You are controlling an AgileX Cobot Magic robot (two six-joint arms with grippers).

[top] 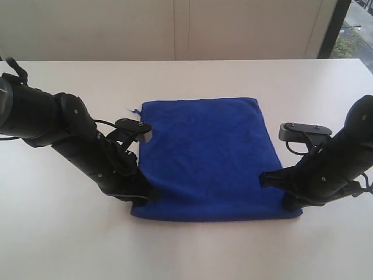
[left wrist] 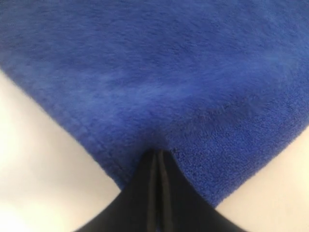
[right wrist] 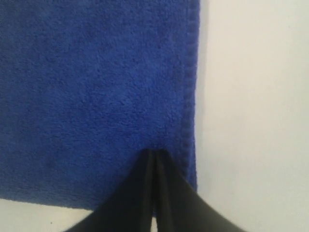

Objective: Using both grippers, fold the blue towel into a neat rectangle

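Pale wall panels [top: 175, 29] back a white worktop [top: 58, 245], and the blue towel [top: 204, 157] lies flat at its middle, a small blue tag [top: 129, 108] showing at the far left corner. The left gripper [top: 140, 201] is down at the near left corner and the right gripper [top: 287, 201] at the near right corner, well apart. Each wrist view shows jaws pressed together with cloth puckering at the tips, so both look clenched on the towel's near edge. The step in hand appears to be straightening that edge on the worktop, the left gripper pulling its corner while the right holds still. In a fold done well, both arms would rise together and level, keeping the edge taut between them without stretching it. They would travel at one pace so the fold line runs straight, and set the corners down squarely on the far corners before letting go.
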